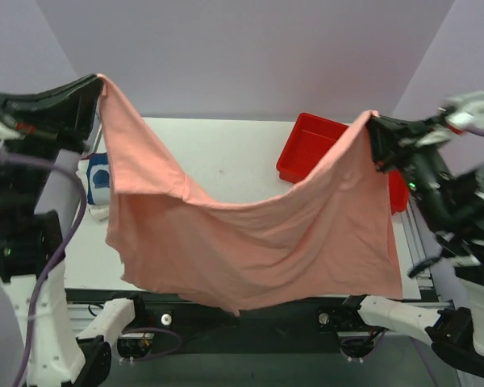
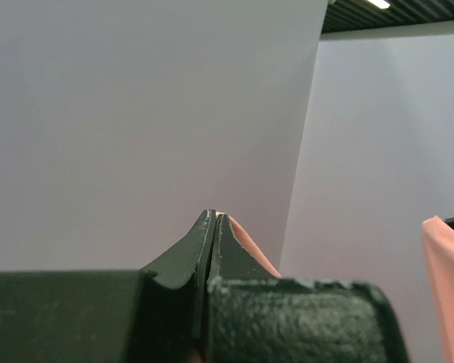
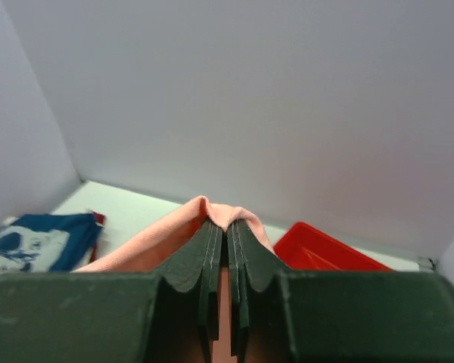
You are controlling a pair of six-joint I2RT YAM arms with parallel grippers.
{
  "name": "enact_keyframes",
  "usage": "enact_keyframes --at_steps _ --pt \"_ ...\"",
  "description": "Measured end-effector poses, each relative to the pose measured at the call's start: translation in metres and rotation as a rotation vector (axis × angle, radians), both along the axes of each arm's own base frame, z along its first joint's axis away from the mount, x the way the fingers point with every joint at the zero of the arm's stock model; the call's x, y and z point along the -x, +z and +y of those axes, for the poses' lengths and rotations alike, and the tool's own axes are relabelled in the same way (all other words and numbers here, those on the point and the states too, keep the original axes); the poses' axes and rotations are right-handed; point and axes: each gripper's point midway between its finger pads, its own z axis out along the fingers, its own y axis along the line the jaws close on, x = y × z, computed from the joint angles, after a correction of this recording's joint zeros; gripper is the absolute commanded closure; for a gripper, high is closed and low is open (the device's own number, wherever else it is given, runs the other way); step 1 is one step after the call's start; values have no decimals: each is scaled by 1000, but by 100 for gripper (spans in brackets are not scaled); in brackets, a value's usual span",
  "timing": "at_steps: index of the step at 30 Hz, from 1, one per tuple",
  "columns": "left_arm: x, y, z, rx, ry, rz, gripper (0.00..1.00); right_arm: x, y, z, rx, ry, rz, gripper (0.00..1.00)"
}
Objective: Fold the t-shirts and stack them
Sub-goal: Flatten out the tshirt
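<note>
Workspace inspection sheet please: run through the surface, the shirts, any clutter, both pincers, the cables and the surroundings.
Surface: white table, partly hidden behind the raised shirt.
Job's things: salmon-pink t-shirt held up in the air, sagging between the two arms; navy printed t-shirt lying at the table's left edge.
Clutter: red tray at the right rear of the table.
Pincers: left pincer shut on one top corner of the pink shirt; right pincer shut on the other.
Cables: purple cable hanging along the left arm.
Surroundings: plain lilac walls; dark slatted ceiling with a lit lamp.
</note>
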Motion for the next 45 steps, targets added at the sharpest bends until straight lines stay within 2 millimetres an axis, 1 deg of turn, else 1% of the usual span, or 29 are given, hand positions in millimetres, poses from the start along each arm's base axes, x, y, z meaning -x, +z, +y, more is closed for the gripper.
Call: enact_keyframes --at_steps 2,4,5,6,7,8,10,11,12,14,15,17,19,21,24,26,30,33,36,37,39,41,43,45 --pt "-49 -24 2 8 -11 97 100 -36 -28 14 54 -65 70 100" --pt "-104 -56 5 17 -17 216 100 -76 -62 21 94 -133 157 100" --pt "-120 -66 6 21 -19 253 100 -93 -74 20 106 -166 191 100" --pt "-144 -82 8 28 -21 308 100 -112 -91 20 117 -194 236 100" --pt "-165 -98 9 33 -22 359 100 -135 -110 15 125 -231 290 100" --pt "-186 -117 10 40 -26 417 100 -151 -124 11 127 -256 328 100" --pt "-209 -142 11 47 -31 490 100 -174 -145 2 123 -293 387 100" --pt "-214 -148 11 49 -34 508 100 -182 -152 -3 115 -306 407 100" --pt "-217 -151 10 49 -40 516 100 -186 -156 -7 110 -314 419 100" --pt "-215 -148 9 49 -51 506 100 -190 -152 -9 90 -313 416 100" --pt "-212 -142 8 50 -55 489 100 -189 -146 -9 79 -306 405 100" --pt "-203 -130 6 49 -64 451 100 -185 -128 -7 56 -288 367 100" --pt "-188 -115 5 47 -69 405 100 -178 -108 -7 32 -269 318 100" --pt "-170 -100 3 40 -75 356 100 -165 -91 -9 12 -253 277 100" --pt "-133 -75 0 32 -75 272 100 -136 -64 -15 -20 -227 206 100" --pt "-99 -56 -1 25 -67 201 100 -113 -45 -21 -43 -211 153 100" --pt "-26 -23 0 8 -21 42 100 -59 -8 -39 -99 -199 33 100" --pt "23 -2 0 -15 19 -65 100 -20 13 -53 -135 -196 -47 100" --pt "76 29 -2 -35 46 -201 100 18 34 -68 -169 -192 -132 100" --pt "88 37 -2 -40 53 -234 100 30 41 -72 -179 -191 -160 100" --pt "101 44 -2 -46 63 -267 100 44 51 -77 -190 -190 -193 100" --pt "108 47 -2 -51 71 -275 100 51 56 -80 -193 -191 -207 100" --pt "108 47 -2 -57 77 -275 100 51 54 -80 -188 -192 -203 100" --pt "101 44 -1 -58 76 -265 100 46 48 -78 -179 -195 -184 100"
